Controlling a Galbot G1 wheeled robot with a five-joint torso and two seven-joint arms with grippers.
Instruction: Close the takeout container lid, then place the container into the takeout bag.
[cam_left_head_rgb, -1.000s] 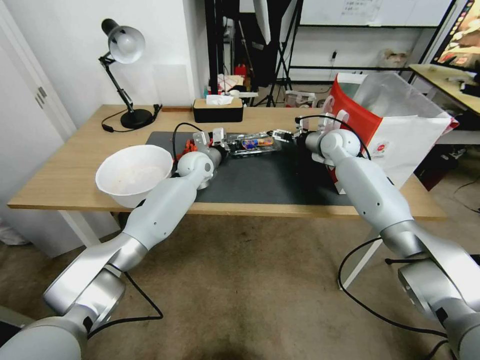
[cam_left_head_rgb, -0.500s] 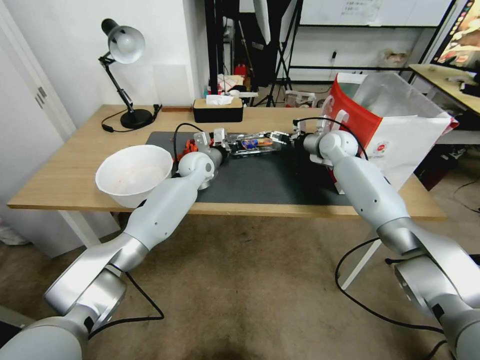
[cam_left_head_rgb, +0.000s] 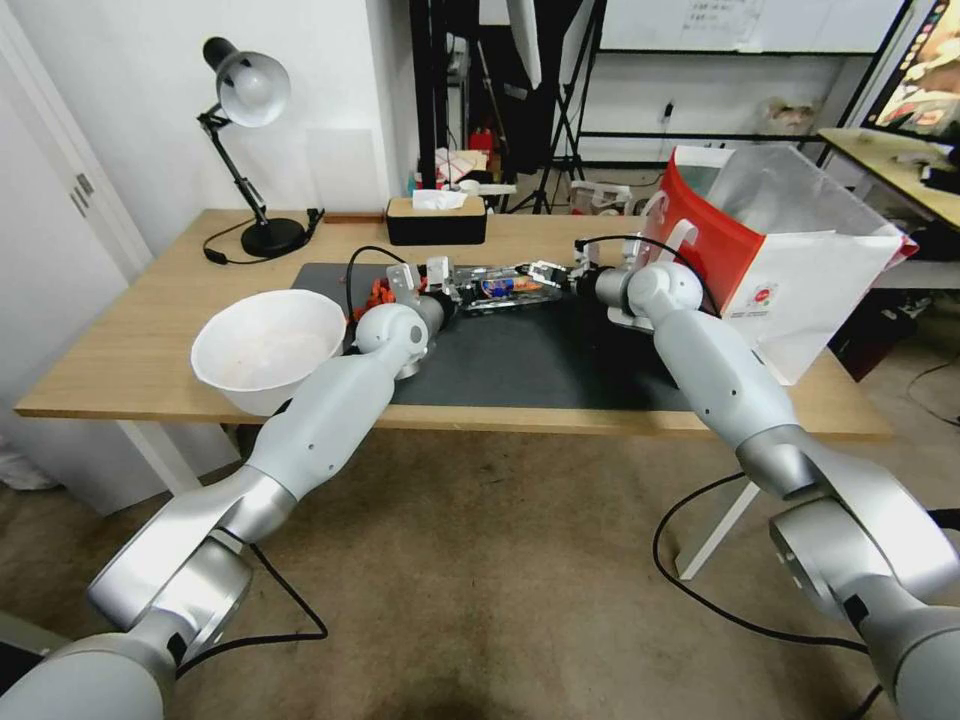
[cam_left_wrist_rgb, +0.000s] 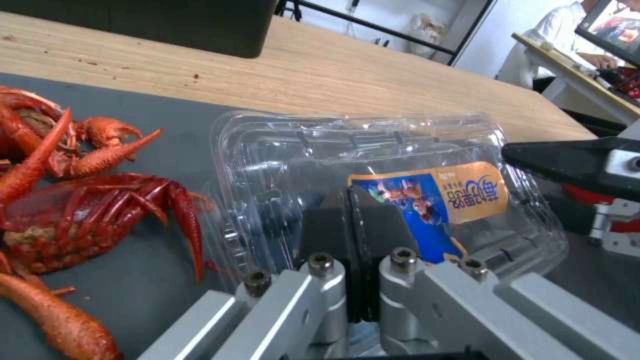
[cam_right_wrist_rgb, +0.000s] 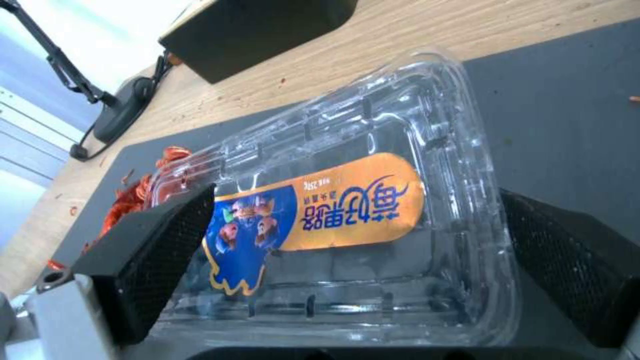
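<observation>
The takeout container (cam_left_head_rgb: 505, 287) is a clear clamshell lying flat on the black mat (cam_left_head_rgb: 520, 355), its lid (cam_right_wrist_rgb: 373, 145) down and showing an orange-and-blue label (cam_right_wrist_rgb: 320, 210). At its left end my left gripper (cam_left_head_rgb: 440, 273) is shut, its black pads (cam_left_wrist_rgb: 333, 220) pressed together over the container's near edge (cam_left_wrist_rgb: 280, 165). My right gripper (cam_left_head_rgb: 548, 273) is open at the container's right end, one finger on each side of the box (cam_right_wrist_rgb: 357, 202). One of its dark fingers (cam_left_wrist_rgb: 573, 162) shows in the left wrist view. The red-and-white takeout bag (cam_left_head_rgb: 790, 260) stands open at the right of the mat.
Red crayfish (cam_left_head_rgb: 377, 293) (cam_left_wrist_rgb: 80, 200) lie on the mat just left of the container. A large white bowl (cam_left_head_rgb: 268, 350) sits at the table's front left. A desk lamp (cam_left_head_rgb: 250, 95) and a black tissue box (cam_left_head_rgb: 436, 220) stand at the back.
My right arm has moved left, away from the bag, bringing its open gripper around the container's right end. The left arm and the container have stayed put.
</observation>
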